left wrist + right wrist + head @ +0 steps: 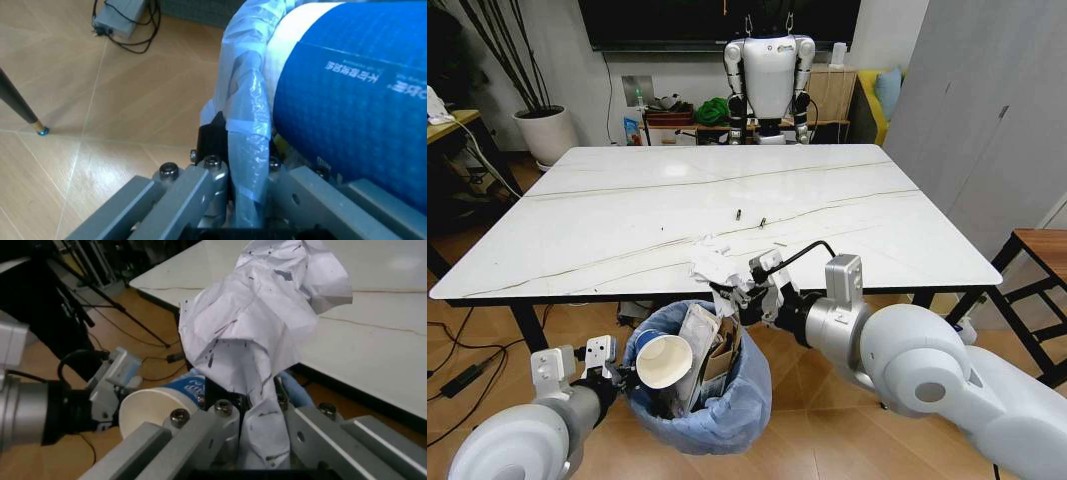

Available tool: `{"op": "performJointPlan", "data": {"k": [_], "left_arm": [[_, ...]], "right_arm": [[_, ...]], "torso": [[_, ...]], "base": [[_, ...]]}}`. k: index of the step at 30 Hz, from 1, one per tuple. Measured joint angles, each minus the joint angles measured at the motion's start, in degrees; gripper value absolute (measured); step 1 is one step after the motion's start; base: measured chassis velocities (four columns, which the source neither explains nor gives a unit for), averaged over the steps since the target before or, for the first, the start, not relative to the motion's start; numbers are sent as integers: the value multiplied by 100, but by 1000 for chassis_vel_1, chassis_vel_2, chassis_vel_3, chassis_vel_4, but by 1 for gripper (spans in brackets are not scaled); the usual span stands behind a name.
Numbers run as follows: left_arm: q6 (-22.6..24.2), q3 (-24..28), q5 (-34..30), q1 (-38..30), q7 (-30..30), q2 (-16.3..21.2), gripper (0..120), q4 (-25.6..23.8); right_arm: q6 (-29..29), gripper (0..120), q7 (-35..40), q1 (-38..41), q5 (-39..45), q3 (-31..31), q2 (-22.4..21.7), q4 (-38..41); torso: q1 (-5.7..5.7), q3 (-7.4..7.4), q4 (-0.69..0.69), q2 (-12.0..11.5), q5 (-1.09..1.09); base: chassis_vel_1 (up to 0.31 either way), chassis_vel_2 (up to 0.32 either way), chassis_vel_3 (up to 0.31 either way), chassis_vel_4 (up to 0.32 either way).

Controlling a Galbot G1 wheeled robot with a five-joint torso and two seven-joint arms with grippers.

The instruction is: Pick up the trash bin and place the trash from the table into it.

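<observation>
1. Grey left gripper point(619, 375), low at the near left, is clamped on the rim of the small round trash bin lined with a crinkly light-blue plastic bag point(727, 415). In the left wrist view the bag-wrapped rim point(248, 165) runs straight between the two jaws, pinched from both sides.
2. Bin hangs off the floor just forward of those jaws, tilted, mouth up, below the near edge of the table.
3. Inside the bin, just past the left jaws: a blue-and-white paper cup point(664, 360) lying on its side with its open mouth toward the camera, plus torn brown cardboard point(719, 355) and a clear plastic wrapper point(695, 335). In the left wrist view the cup's blue wall point(347, 105) sits right against the pinched rim.
4. Grey-white right gripper point(749, 300) is closed on a crumpled white sheet of paper with dark marks point(715, 268). In the right wrist view the paper's lower twist is gripped between the jaws and the rest point(263, 310) bulges out beyond them.
5. Right jaws sit at the table's near edge, directly above the bin mouth.
6. Large rectangular white marble-look table with thin dark veins and black edge point(907, 220) lies beyond the right jaws. Two small dark bits point(750, 217) are on it further out.
</observation>
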Motion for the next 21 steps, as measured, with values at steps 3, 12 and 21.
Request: {"op": "performJointPlan", "data": {"k": [3,12,21], "left_arm": [[0,17,8,-25,-5,-3,0,28],[0,135,31,-123,-26,-28,0,100],[0,165,17,-185,-29,-23,0,130]], "right_arm": [[0,0,20,40,79,-99,1,48],[-5,0,86,55,26,-735,149,-2],[-5,0,96,71,-140,-1021,273,-343]], "torso": [[0,0,0,0,0],[1,0,0,0,0],[1,0,0,0,0]], "base": [[0,0,0,0],[0,0,0,0],[0,0,0,0]]}}
